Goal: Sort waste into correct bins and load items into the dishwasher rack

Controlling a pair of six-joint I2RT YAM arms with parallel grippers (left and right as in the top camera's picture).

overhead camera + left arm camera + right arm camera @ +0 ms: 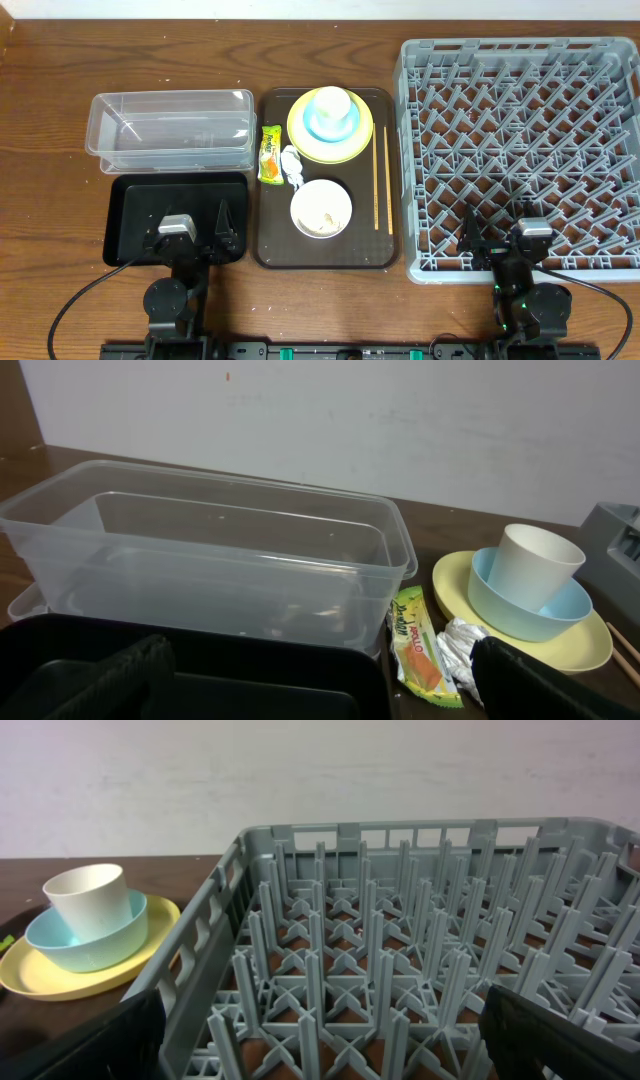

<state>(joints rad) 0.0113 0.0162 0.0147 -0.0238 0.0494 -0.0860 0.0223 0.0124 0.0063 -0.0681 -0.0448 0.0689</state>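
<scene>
The yellow plate carries the light blue bowl with the small white cup in it, on the brown serving tray. The white bowl holds rice scraps. The snack wrapper and white tissue lie at the tray's left; the chopsticks lie at its right. The clear tub and black tray stand on the left, the grey rack on the right. My left gripper is open over the black tray. My right gripper is open over the rack's front edge.
The wrapper, tissue, plate, blue bowl and cup show in the left wrist view beside the clear tub. The right wrist view shows rack pegs and the stacked dishes. A wall runs behind.
</scene>
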